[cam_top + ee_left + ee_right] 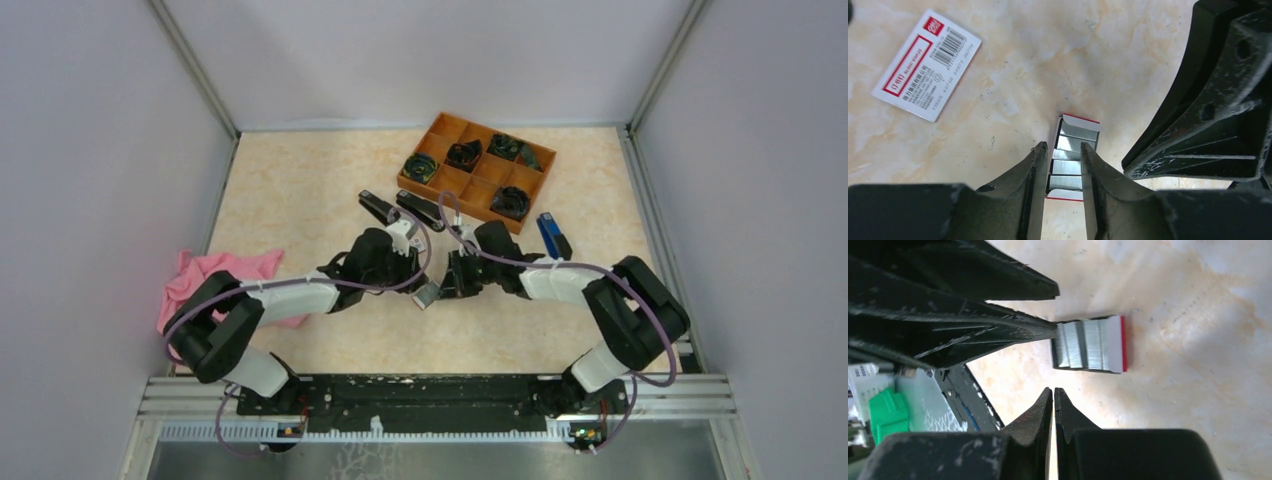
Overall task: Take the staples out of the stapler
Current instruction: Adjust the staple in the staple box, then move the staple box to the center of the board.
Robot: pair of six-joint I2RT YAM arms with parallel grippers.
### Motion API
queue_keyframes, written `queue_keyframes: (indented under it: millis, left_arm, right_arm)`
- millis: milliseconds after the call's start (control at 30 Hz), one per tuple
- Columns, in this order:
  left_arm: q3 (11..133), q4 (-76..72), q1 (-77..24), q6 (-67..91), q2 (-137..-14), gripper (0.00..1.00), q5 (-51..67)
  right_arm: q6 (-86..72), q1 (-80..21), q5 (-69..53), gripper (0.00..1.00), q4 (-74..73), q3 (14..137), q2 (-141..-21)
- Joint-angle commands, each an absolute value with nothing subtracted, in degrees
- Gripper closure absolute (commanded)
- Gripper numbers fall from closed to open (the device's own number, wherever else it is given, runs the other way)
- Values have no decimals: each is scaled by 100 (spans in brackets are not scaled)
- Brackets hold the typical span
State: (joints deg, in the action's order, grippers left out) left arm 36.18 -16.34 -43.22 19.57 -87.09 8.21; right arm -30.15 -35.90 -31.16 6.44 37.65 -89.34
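Observation:
The staples (1077, 134) are silvery ridged blocks lying in a small open white-and-red tray on the table, also visible in the right wrist view as staples (1083, 345) and from above as staples (428, 295). My left gripper (1063, 146) hovers right over them, jaws a little apart with nothing between them. One of its fingertips (1048, 331) reaches the tray's end. My right gripper (1053, 390) is shut and empty, just beside the tray. Two black staplers (378, 207) (420, 208) and a blue stapler (553, 235) lie farther back.
An orange compartment tray (440, 128) with dark parts stands at the back right. A pink cloth (215, 272) lies at the left edge. A white-and-red labelled box (928, 65) rests on the table left of the staples. Both grippers (420, 285) (455, 283) crowd the table's centre.

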Motion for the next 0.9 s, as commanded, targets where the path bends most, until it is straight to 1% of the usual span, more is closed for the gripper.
queue_keyframes:
  millis: [0,100,200,267,300,433,500,633,700,767,800,867]
  left_arm:
    - [3640,-1552,-4307,1854,-8091,60,690]
    - [3173,-1878,-4307,1894,-7462,52,774]
    - [2391,-2607,-4291,2077,-6749,36,843]
    - [1836,-3176,-4276,2258,-6363,26,816]
    - [1596,-3393,-4260,2344,-6189,20,782]
    - [1219,-3527,-4102,2375,-5819,10,602]
    - [1376,-3228,-3886,2194,-5865,9,656]
    - [2140,-2587,-3531,1759,-6357,9,891]
    - [2497,-2401,-3446,1336,-6718,9,969]
    - [2925,-2050,-3428,739,-7087,8,1007]
    - [3173,-1842,-3426,407,-7281,8,1026]
    - [3702,-1236,-3419,-129,-7688,7,1066]
  right_arm:
    - [-1989,-3374,-3732,94,648,3960,-8222]
    - [-717,-3069,-4583,93,125,4280,-7695]
    - [806,-2674,-5387,91,-757,4610,-7094]
    - [1218,-2332,-5828,90,-1019,4664,-6680]
    - [1376,-2136,-6060,87,-1106,4671,-6485]
    - [1955,-1761,-6330,78,-1538,4783,-5947]
    - [2243,-1757,-6464,75,-1834,4970,-5944]
    - [2952,-1766,-6757,67,-2843,5808,-6337]
    - [2994,-1761,-6936,65,-2907,6010,-6510]
    - [2772,-1762,-7298,64,-2597,5878,-6571]
    - [2734,-1760,-7362,62,-2540,5738,-6546]
    - [2893,-1753,-7227,59,-2618,5578,-6407]
